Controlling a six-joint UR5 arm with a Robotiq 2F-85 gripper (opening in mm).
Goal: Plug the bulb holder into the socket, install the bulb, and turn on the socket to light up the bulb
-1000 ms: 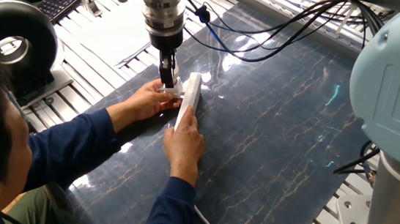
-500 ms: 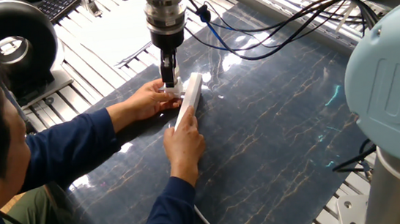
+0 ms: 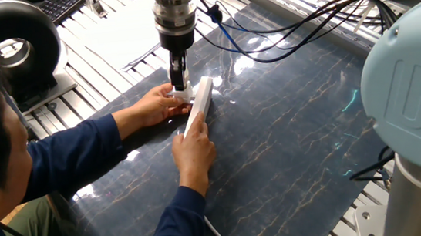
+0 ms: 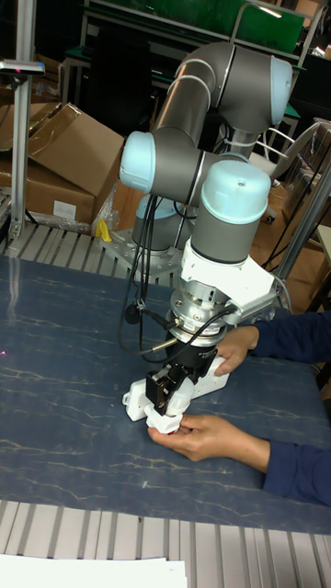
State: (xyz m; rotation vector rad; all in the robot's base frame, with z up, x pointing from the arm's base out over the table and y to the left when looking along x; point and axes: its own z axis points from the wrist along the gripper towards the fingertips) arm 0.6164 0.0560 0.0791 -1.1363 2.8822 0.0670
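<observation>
The hand (image 3: 179,84), mid-frame, is clenched on a white piece beside the socket (image 3: 198,107). Nearby person's fingers (image 3: 164,101) could get pinched.

Pincer (image 3: 179,86) upright over socket (image 3: 198,106) (steadied by two hands) on dark marbled table (image 3: 290,141).

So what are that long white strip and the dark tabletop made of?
The socket looks like smooth white plastic, uniform and slightly glossy. The table seems to carry a dark marble-patterned sheet, possibly vinyl or laminate: pale veins and sharp light reflections suggest a glossy surface, though I cannot tell for sure.
</observation>
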